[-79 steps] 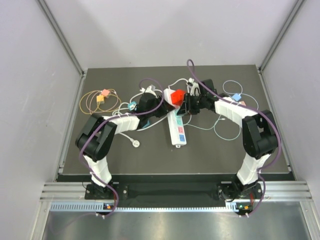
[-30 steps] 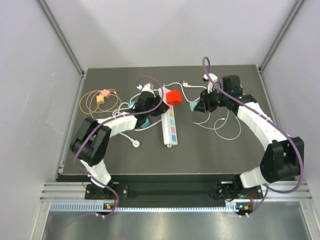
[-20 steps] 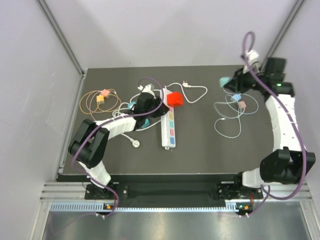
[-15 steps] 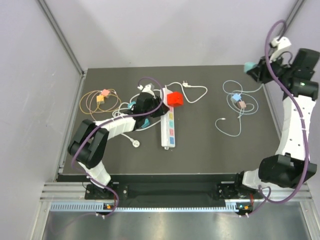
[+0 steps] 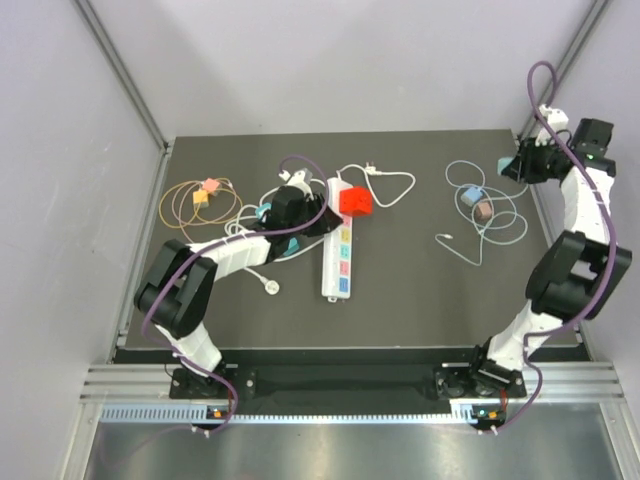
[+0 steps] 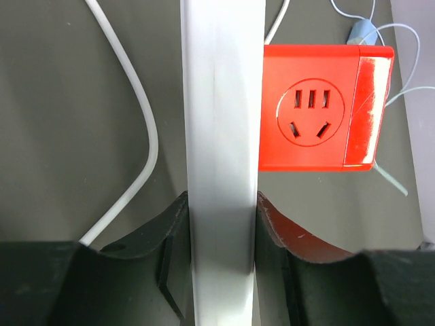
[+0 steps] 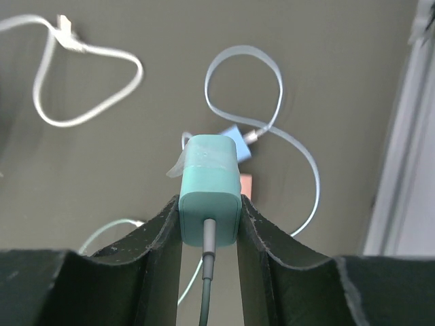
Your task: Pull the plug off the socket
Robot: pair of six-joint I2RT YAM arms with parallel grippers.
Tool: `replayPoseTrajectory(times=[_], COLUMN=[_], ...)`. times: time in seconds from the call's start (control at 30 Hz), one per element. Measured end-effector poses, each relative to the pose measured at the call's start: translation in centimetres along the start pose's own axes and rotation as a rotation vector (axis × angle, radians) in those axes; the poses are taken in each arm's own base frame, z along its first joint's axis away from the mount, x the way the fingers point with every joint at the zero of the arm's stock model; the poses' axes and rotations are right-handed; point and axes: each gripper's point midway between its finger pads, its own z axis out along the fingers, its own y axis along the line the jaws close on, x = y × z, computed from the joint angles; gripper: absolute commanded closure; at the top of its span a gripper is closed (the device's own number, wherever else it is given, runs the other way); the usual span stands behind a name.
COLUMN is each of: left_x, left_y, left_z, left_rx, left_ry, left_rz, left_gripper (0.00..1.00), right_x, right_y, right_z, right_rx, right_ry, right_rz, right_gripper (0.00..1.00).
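The long white power strip (image 5: 337,258) with pastel outlets is held lengthwise above mid-table, with a red cube adapter (image 5: 355,201) on its far end. My left gripper (image 5: 308,222) is shut on the strip's far part; in the left wrist view the white strip (image 6: 221,122) runs between the fingers (image 6: 222,217), with the red cube (image 6: 316,109) to its right. My right gripper (image 5: 516,166) is at the table's far right edge. It is shut on a teal plug (image 7: 209,185) with a grey cable, held above the table and apart from the strip (image 7: 209,217).
Blue and pink chargers (image 5: 476,203) with a pale looped cable lie below the right gripper. A yellow cable coil (image 5: 195,200) lies at far left. A white cord (image 5: 385,180) and small teal plugs (image 5: 287,246) lie near the left gripper. Frame rail (image 5: 548,215) at right.
My right gripper carried the teal plug away from the strip, swung right and up, then came down at the far right edge. The left gripper stayed shut on the strip, which straightened.
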Motion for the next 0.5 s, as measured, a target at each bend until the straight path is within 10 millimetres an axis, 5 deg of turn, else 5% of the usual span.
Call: replayPoseTrajectory(times=[0.23,0.5], left_x=[0.4,0.6], left_y=[-0.6,-1.0], left_z=[-0.4,-0.5], left_rx=[0.037,0.063], left_ry=[0.015,0.024], left_rz=[0.013,0.014], left_gripper=[1.0,1.0], right_x=[7.6,11.5], right_y=[-2.1,-2.8], right_z=[5.0,7.9], right_rx=[-0.038,-0.07], right_ry=[0.155,0.221], right_rz=[0.12,0.185], right_gripper=[0.99,0.95])
